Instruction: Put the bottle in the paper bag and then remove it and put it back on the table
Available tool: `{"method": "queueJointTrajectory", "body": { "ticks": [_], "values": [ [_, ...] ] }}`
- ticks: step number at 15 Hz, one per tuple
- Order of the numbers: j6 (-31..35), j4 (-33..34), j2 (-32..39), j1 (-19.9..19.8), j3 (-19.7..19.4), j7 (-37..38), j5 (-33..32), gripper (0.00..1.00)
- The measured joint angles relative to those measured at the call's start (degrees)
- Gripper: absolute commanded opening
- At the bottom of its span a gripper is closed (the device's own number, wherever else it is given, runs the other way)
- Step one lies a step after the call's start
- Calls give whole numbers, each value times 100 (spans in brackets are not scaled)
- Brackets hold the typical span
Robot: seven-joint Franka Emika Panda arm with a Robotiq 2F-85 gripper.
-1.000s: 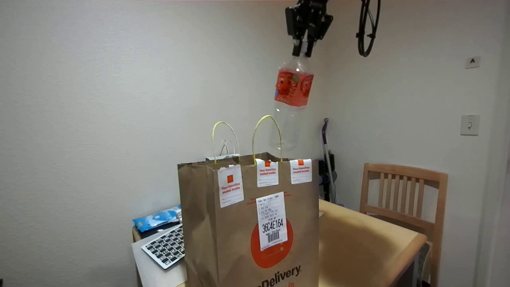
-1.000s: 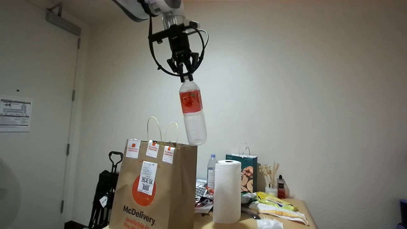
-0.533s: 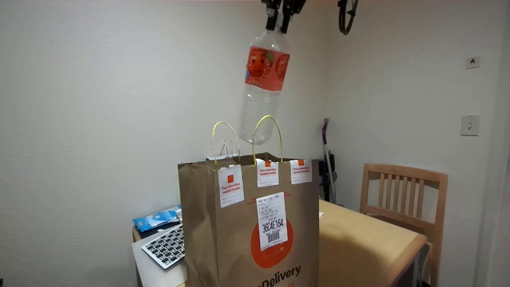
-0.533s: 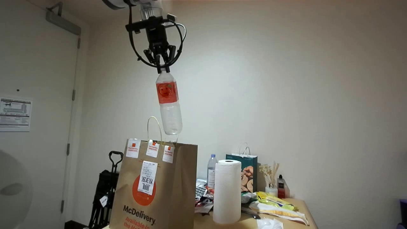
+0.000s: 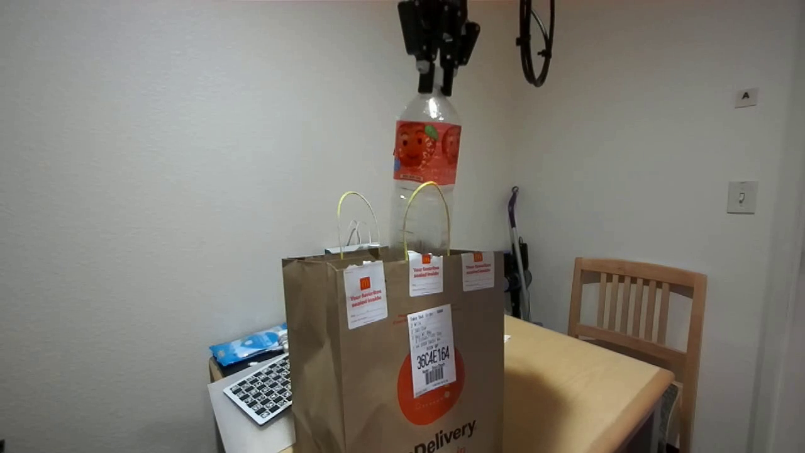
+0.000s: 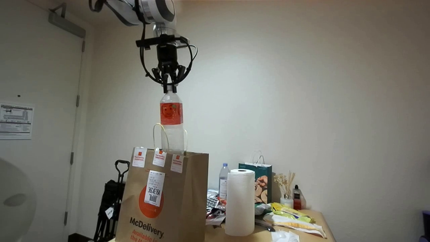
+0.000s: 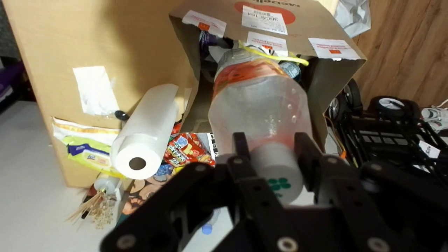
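The bottle (image 5: 427, 152) is clear with a red-orange label and a white cap. My gripper (image 5: 435, 85) is shut on its neck, seen also in an exterior view (image 6: 170, 89) and in the wrist view (image 7: 271, 138). The bottle (image 6: 171, 113) hangs nearly upright over the paper bag (image 6: 193, 188), its lower end hidden behind the bag's rim in both exterior views. In the wrist view the bottle (image 7: 260, 108) points into the open mouth of the bag (image 7: 311, 17), beside a yellow handle. The bag (image 5: 377, 390) stands on the table (image 5: 585, 358).
A paper towel roll (image 6: 240, 201), a water bottle (image 6: 223, 181), a green gift bag (image 6: 263, 181) and snack packs (image 6: 292, 218) stand or lie beside the bag. A keyboard (image 5: 261, 390) lies behind it. A wooden chair (image 5: 635, 308) stands at the table's far side. Items show inside the bag (image 7: 208, 42).
The bottle has moved sideways over the bag, first rising a little, then coming down so its lower end goes behind the rim. It is more upright. The bag's front and handles have shifted slightly.
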Motion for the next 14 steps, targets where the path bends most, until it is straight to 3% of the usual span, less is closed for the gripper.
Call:
{"method": "queueJointTrajectory", "body": {
  "ticks": [7, 11, 12, 14],
  "values": [
    [29, -225, 421, -72, -354, -29, 180, 13],
    [574, -636, 580, -88, -422, -81, -27, 14],
    [722, -727, 620, -88, -424, -81, -50, 37],
    [758, -754, 673, -83, -423, -81, -52, 37]
  ]
}}
